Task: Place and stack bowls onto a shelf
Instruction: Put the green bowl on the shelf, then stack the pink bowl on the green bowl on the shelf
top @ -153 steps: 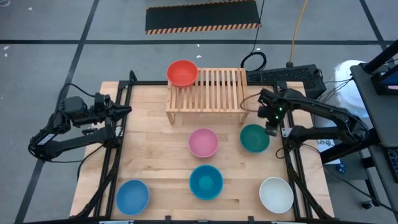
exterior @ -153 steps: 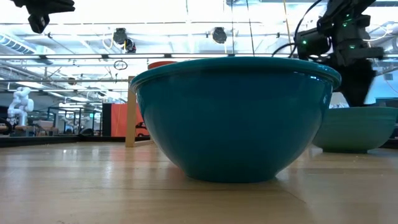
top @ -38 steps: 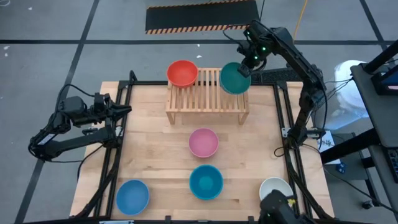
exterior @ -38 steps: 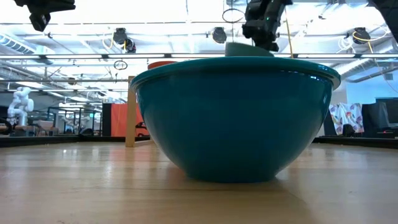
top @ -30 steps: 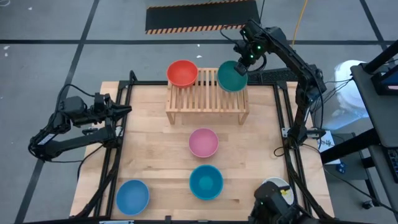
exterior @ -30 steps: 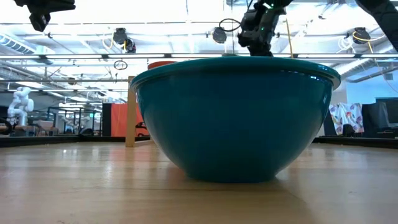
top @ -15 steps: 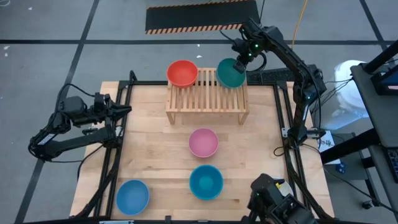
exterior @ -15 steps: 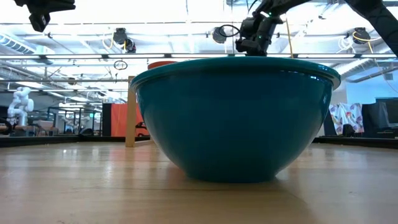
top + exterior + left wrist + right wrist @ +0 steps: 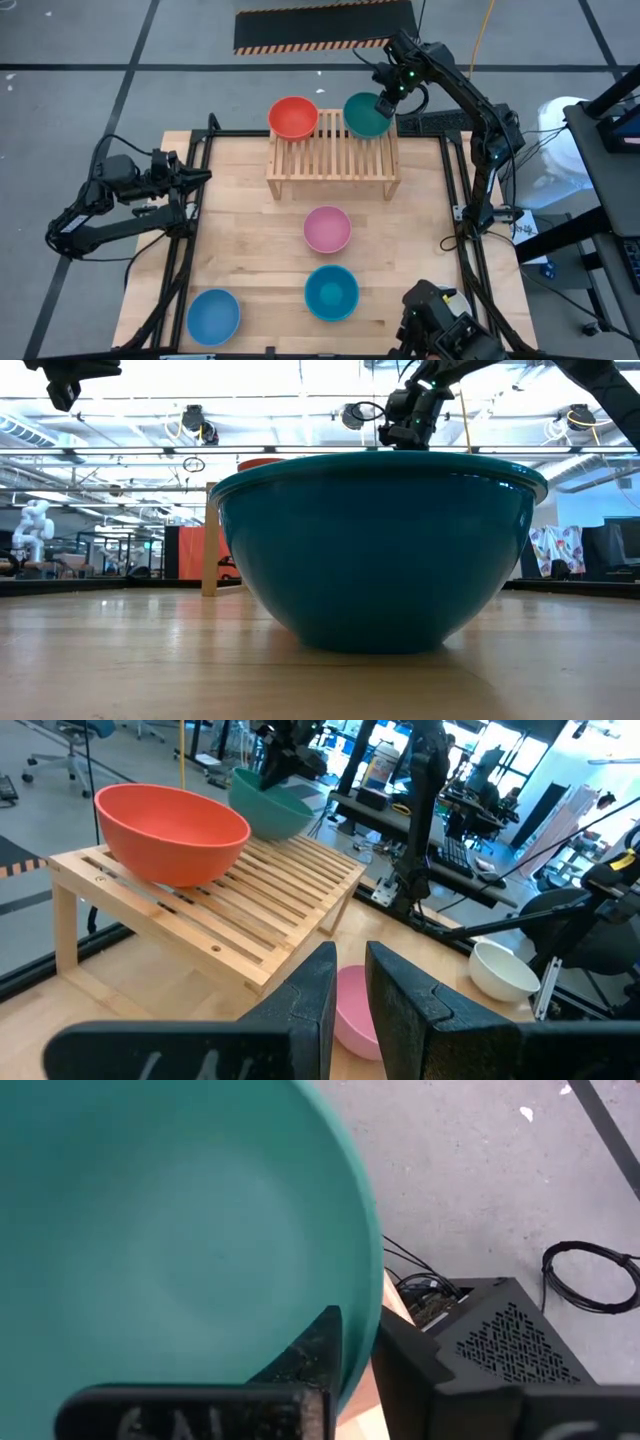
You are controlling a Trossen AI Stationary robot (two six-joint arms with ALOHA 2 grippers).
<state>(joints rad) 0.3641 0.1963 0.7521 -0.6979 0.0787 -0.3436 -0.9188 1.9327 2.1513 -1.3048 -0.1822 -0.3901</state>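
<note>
Dark green bowl (image 9: pixel 366 116) at shelf (image 9: pixel 331 152) far-right edge | right gripper (image 9: pixel 385 101) clamps its rim | slats between bowls bare

- red bowl (image 9: pixel 293 117): orange-red, plain, no pattern
- dark green bowl (image 9: pixel 367 115): deep sea-green inside and out
- pink bowl (image 9: pixel 327 228): soft pink
- teal bowl (image 9: pixel 331 292): glossy blue-teal
- light blue bowl (image 9: pixel 213 315): mid sky blue
- white bowl (image 9: pixel 503 970): off-white, perhaps cream; seen far off in the left wrist view
- shelf (image 9: pixel 332 155): pale wood, striped by its parallel slats
- table (image 9: pixel 240 240): light wood, black frame
- right gripper (image 9: pixel 386 101): black, with a green light
- floor mat (image 9: pixel 325 26): black, yellow-and-black hazard stripes on its edge
</note>
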